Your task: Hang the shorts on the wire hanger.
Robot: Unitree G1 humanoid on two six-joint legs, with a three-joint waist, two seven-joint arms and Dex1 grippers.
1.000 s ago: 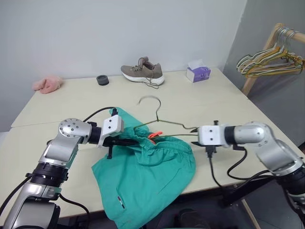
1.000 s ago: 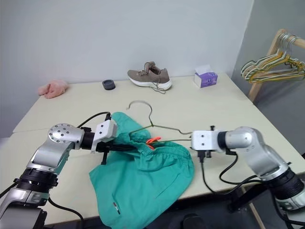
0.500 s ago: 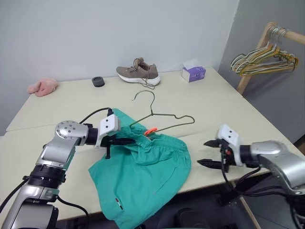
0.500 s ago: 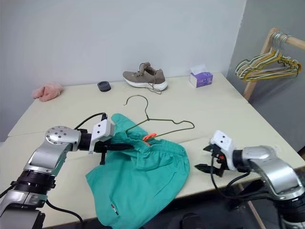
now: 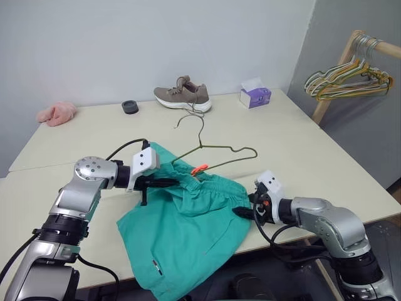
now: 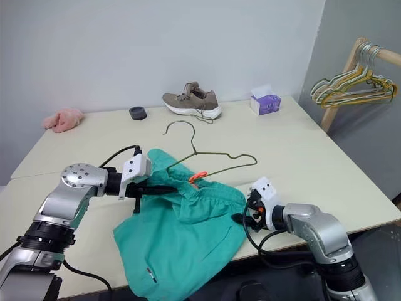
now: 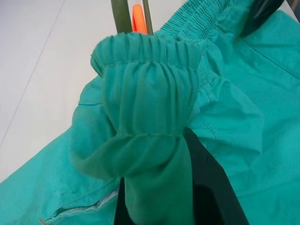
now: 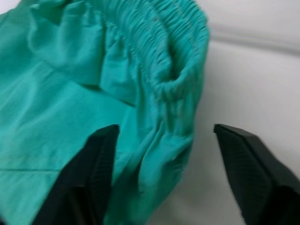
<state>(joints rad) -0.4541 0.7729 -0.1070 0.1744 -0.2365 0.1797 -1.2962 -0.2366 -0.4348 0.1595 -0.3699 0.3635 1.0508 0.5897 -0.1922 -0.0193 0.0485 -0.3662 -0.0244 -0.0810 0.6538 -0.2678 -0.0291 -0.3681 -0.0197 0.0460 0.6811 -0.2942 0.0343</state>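
Gripping teal-green fabric shorts (image 5: 188,226) at the gathered waistband, centre-frame on the table edge, left gripper (image 5: 164,184) clamped. Thin dark wire hanger (image 5: 216,152) threads the waistband, hook pointing up-frame. Right gripper (image 8: 164,159) open, fingers straddling the waistband's right end.

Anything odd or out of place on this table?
Yes: a lone brown sneaker sits on the table near the wall, with no partner, beside a purple tissue box. The shorts hang over the front edge, bunched at the waistband.
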